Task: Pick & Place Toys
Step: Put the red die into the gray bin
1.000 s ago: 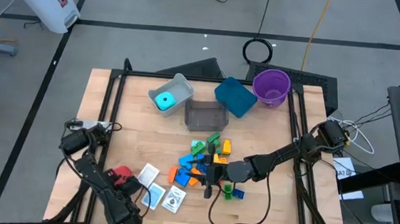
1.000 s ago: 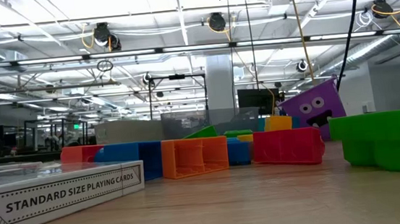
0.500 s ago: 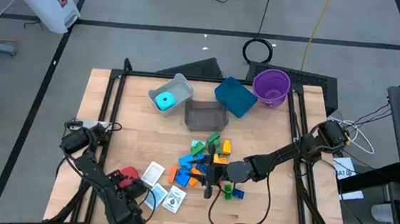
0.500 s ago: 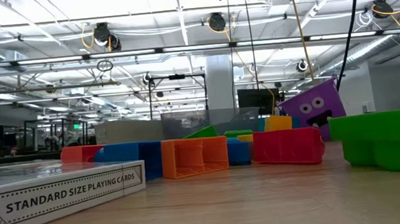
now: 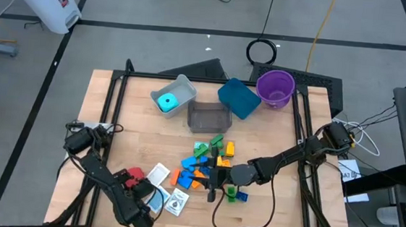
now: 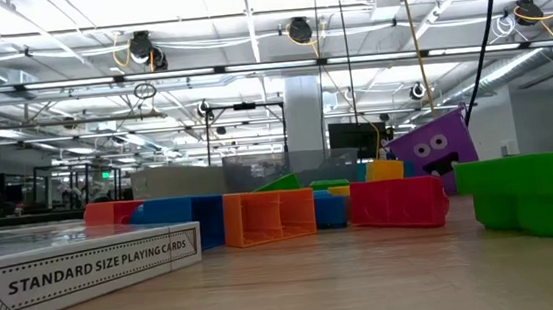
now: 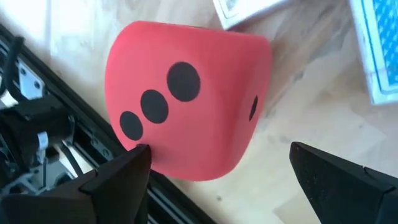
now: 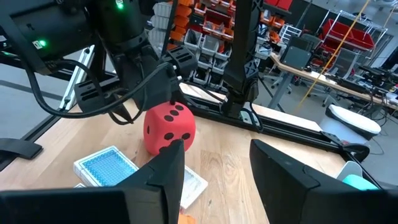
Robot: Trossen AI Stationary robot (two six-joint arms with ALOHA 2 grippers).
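Looking down from the high view, I find the red die [image 5: 134, 174] at the near-left of the desk [image 5: 137, 115], beside the cards [image 5: 159, 174], with my left gripper [image 5: 138, 186] right at it. In the left wrist view the die sits straight ahead between the spread fingers [image 7: 112, 186], unclamped. The right wrist view shows the right gripper [image 8: 214, 158] apart too, empty, farther from the die by the bricks [image 5: 206, 164]; left is nearer.
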